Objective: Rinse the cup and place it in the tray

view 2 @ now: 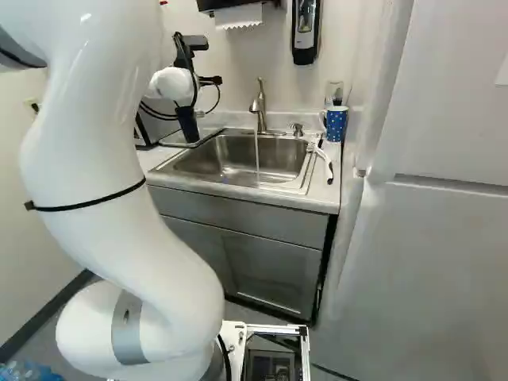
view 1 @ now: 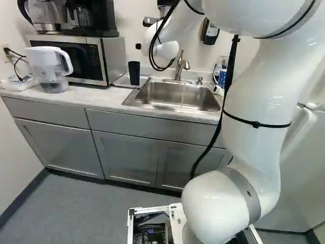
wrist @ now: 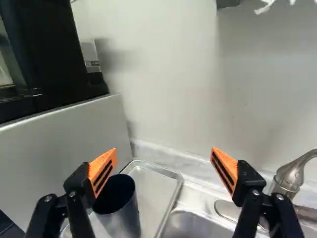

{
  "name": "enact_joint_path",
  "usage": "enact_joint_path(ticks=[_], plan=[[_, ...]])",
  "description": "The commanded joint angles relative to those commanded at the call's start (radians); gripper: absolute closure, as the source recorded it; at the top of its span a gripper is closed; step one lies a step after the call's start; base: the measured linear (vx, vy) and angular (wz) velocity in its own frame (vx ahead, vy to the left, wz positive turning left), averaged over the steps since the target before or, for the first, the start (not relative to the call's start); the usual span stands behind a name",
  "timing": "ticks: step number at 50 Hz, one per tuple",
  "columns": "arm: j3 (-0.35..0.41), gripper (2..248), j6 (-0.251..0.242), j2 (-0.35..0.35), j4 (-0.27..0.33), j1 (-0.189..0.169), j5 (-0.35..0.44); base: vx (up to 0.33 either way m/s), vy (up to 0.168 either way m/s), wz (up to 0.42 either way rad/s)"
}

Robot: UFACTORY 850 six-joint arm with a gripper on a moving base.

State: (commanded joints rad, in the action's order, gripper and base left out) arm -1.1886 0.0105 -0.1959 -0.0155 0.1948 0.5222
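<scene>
Gripper: two fingers spread wide, nothing pinched; orange pads ribbed, wedge-shaped, dark-slotted. It hangs over the back corner of the counter.

Cup: dark, smooth, slightly tapered, upright, mouth up, on the tray. In the wrist view it shows close by the finger on the microwave's side; touching or apart, cannot tell. Other finger well away, toward the faucet.

Edges: microwave side panel rises flat and grey just beside the cup. Wall behind, matte and pale. The tray's raised rim runs between microwave and sink; bare metal shows on the cup's sink side, giving room that way. Black coffee maker atop the microwave, overhead clutter on that side.

Sink: brushed steel, rounded corners, broad lip. Faucet curved, satin metal; a thin stream of water falls into the basin. Far side of sink: white-handled brush, blue mug with pale dots. Beyond, the smooth white refrigerator closes off that flank.
</scene>
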Motion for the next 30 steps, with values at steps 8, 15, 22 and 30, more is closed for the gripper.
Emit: enact_joint_path(ticks=[8,15,22,30], plan=[[-0.003,3,0.0,0.013,0.009,-0.02,-0.014,0.0,0.0,0.0],[-0.006,3,0.0,0.023,0.016,-0.038,-0.026,0.0,0.0,0.0],[-0.01,3,0.0,0.033,0.024,-0.056,-0.039,0.0,0.0,0.0],[-0.015,3,0.0,0.043,0.033,-0.076,-0.053,0.0,0.0,0.0]])
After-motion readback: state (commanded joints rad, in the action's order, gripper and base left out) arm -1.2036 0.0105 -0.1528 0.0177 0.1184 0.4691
